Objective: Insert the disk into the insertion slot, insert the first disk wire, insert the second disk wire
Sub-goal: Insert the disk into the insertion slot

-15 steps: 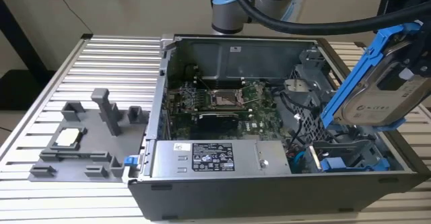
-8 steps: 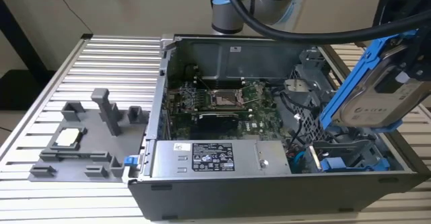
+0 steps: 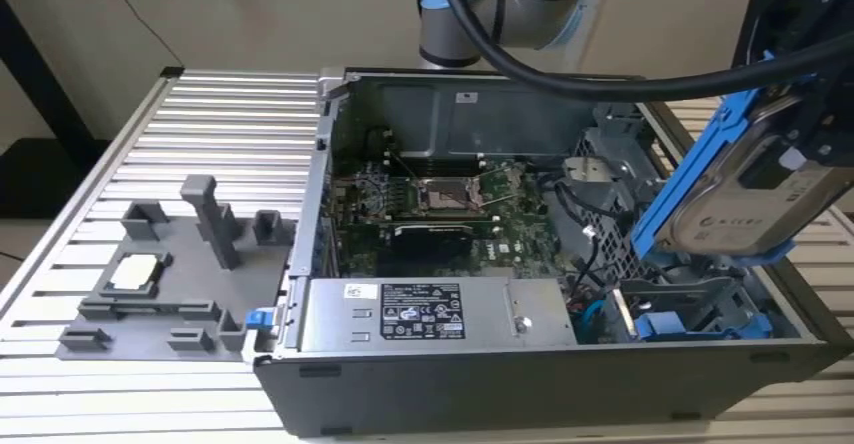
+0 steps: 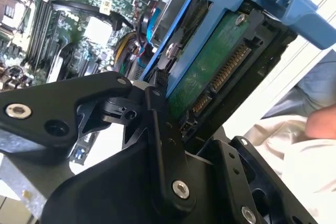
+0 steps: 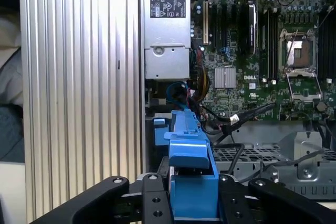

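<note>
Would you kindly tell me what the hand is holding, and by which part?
The hand holds the disk, clamped across the sides of its blue carrier frame, near the connector end.

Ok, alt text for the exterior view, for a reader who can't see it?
The gripper holds the disk, tilted in its blue carrier, over the open computer case at the exterior view's right end. Inside lie the motherboard and power supply; a grey fixture sits on the ribbed table to the exterior view's left.
</note>
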Controlling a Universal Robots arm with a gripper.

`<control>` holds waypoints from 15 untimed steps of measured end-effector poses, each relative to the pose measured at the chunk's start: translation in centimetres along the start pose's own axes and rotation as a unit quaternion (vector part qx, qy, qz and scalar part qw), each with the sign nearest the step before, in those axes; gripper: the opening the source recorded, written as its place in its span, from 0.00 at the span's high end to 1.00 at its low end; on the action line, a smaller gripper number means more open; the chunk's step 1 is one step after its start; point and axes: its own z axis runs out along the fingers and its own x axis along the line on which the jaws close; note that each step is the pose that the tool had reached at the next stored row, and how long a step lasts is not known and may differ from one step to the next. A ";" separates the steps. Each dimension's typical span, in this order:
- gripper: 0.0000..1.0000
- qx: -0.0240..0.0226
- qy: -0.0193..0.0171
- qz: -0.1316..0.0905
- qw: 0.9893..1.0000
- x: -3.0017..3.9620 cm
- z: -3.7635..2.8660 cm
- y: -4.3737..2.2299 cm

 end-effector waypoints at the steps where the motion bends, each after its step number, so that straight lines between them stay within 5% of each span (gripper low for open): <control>1: 0.67 0.000 0.000 0.000 1.000 0.00 0.04 0.00; 15: 0.67 0.001 0.000 0.000 1.000 -0.06 0.69 -0.02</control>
